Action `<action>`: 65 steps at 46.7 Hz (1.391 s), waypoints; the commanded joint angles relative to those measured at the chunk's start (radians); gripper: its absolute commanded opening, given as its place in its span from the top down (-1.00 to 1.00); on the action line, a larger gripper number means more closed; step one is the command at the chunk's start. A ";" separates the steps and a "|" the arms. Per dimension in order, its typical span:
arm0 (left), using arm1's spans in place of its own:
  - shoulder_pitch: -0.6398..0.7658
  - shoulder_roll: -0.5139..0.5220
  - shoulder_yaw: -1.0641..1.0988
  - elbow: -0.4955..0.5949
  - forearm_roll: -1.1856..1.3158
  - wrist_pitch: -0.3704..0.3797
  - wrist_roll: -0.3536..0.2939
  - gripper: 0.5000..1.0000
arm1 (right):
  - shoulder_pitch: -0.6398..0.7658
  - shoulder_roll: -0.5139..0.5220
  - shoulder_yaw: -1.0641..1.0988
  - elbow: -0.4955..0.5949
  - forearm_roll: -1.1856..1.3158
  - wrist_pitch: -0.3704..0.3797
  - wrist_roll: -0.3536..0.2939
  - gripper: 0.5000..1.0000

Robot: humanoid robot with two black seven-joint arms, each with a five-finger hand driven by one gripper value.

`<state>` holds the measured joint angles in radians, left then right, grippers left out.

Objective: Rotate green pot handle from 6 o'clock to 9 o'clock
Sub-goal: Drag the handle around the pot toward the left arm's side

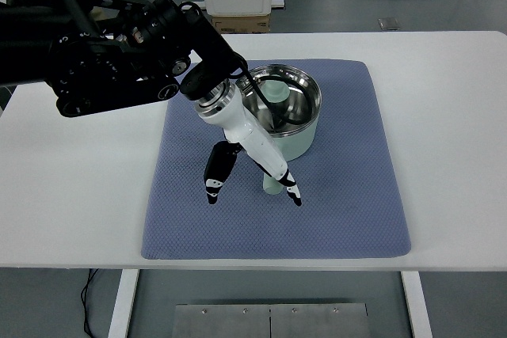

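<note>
We are reading the left hand [252, 173] as sitting at the contact stage: it is coming in from the left edge and hanging over the handle [272, 185] of the green pot [299, 145], which is pointing toward the robot, roughly 6 o'clock. The turn itself is not yet showing. The fingers are spreading wide: one dark finger [215, 173] is hanging apart to the left of the handle, touching nothing we can see, while another fingertip [291, 191] is lying against or just over the handle's right side. The white palm is covering most of the handle, so we cannot tell whether that finger is pressing on it; nothing is enclosed in a grasp.

Next move, in our judgement: keeping a finger on the handle's right side and sweeping it toward the left of the picture, so the pot is pivoting on its base to 9 o'clock.

The pot is sitting on the blue mat [348, 203], upper middle, on the white table [451, 132]. The right arm is not showing.
</note>
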<state>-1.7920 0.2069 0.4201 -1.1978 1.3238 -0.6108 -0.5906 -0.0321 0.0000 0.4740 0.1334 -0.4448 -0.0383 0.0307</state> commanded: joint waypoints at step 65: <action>-0.018 -0.021 0.086 -0.048 0.285 0.000 0.043 -1.00 | 0.000 0.000 0.000 0.000 0.000 0.000 0.000 -1.00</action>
<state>-1.8065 0.1838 0.4979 -1.2464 1.5927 -0.6108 -0.5477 -0.0325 0.0000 0.4740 0.1334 -0.4448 -0.0389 0.0307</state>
